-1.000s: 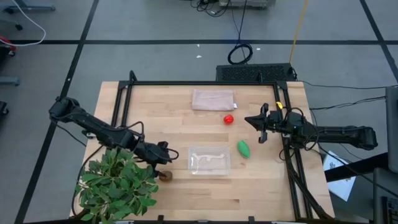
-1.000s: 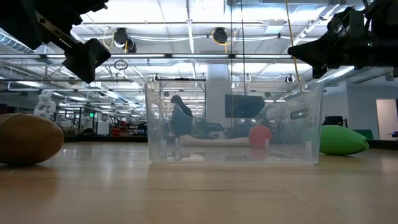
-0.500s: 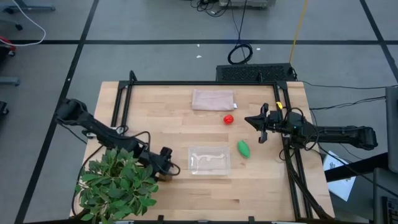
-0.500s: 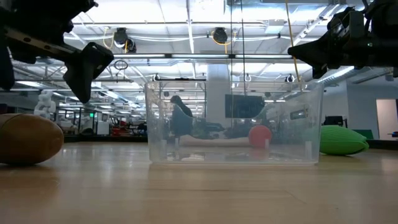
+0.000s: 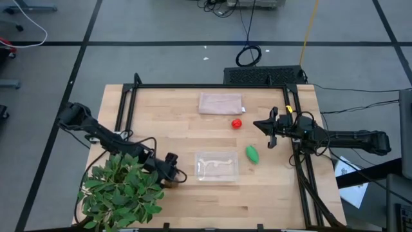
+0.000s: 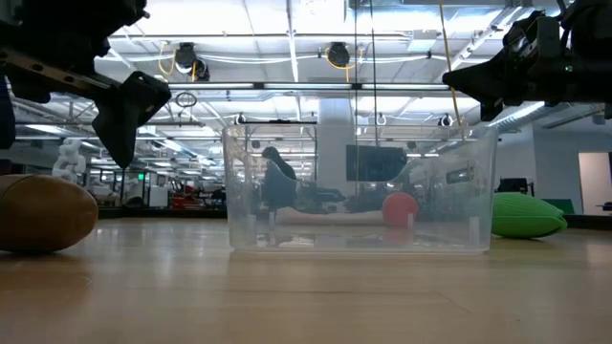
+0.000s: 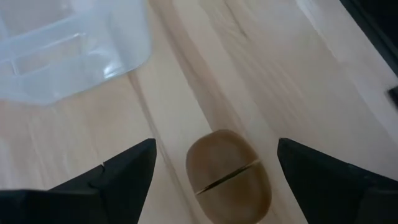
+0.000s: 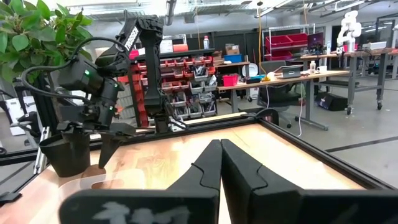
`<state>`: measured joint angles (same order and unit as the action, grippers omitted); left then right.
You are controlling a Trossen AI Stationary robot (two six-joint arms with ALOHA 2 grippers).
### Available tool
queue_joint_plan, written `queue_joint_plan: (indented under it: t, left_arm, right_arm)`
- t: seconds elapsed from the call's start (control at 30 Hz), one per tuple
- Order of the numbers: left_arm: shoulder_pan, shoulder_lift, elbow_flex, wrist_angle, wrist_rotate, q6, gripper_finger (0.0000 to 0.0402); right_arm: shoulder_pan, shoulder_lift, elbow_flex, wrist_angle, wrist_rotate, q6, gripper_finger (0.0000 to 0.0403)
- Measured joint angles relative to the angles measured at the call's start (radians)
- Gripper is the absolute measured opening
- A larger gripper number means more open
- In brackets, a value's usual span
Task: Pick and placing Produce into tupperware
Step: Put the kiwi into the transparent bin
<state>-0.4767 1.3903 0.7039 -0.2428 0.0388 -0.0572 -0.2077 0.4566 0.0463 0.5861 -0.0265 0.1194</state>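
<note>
The brown kiwi (image 7: pixel 229 177) lies on the wooden table near the plant, and the low view shows it at the far left as kiwi (image 6: pixel 43 212). My left gripper (image 7: pixel 216 144) hangs open just above it, slanting down, one finger on each side, touching nothing. The clear tupperware (image 5: pixel 217 165) stands at mid-table, to the kiwi's right. The red fruit (image 5: pixel 237 123) and the green oval (image 5: pixel 252 154) rest on the table beyond it. My right gripper (image 5: pixel 267 125) waits shut above the table's right side.
A leafy potted plant (image 5: pixel 122 190) stands at the near left corner, close in front of my left arm. A pinkish-beige flat rectangle (image 5: pixel 221 103) lies at the far middle. A black frame (image 5: pixel 212 86) runs along the table's edges. Bare wood lies near the tupperware's front.
My left gripper has come down and toward the table's near edge, over the kiwi, rolling a little at the wrist, and has then held still. Its fingers have stayed open. The kiwi and the other things have not moved.
</note>
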Motion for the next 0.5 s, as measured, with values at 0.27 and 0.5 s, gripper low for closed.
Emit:
queue_joint_plan:
  t: [0.27,0.5]
  left_arm:
    - [0.004,0.0,0.0,0.008,-0.014,-0.166,0.0342]
    - [-0.004,0.0,0.043,-0.017,-0.023,-0.228,0.0342]
  right_arm:
    - [0.0,0.0,0.0,0.0,0.0,0.0,0.0]
    - [0.0,0.0,0.0,-0.001,0.0,0.0,0.0]
